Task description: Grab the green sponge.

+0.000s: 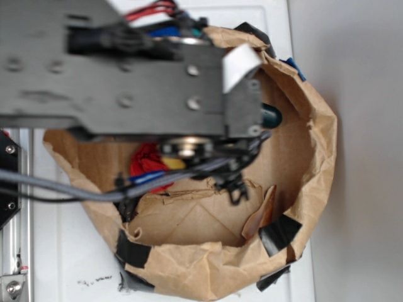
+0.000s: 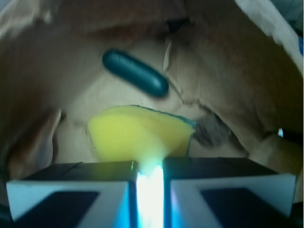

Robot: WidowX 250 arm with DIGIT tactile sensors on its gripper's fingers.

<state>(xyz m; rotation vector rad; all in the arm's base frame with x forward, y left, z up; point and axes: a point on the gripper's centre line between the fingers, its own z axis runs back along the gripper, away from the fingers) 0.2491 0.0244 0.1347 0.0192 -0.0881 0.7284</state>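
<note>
In the wrist view the gripper (image 2: pixel 150 183) has its two pads drawn nearly together, and the yellow foam of the green sponge (image 2: pixel 142 135) narrows into the thin glowing gap between them, so the claw looks clamped on the sponge's near edge. The sponge sits at twelve o'clock from the pads, inside the brown paper bag (image 1: pixel 315 145); its thin green layer shows along the far edge. A dark green capsule (image 2: pixel 135 72) lies apart at eleven o'clock. From the exterior view the arm hides most of this; a yellow patch touches the red cloth (image 1: pixel 146 161). The bite seems shallow, so the robot should hold pressure and rise straight, clear of the bag's torn walls
</note>
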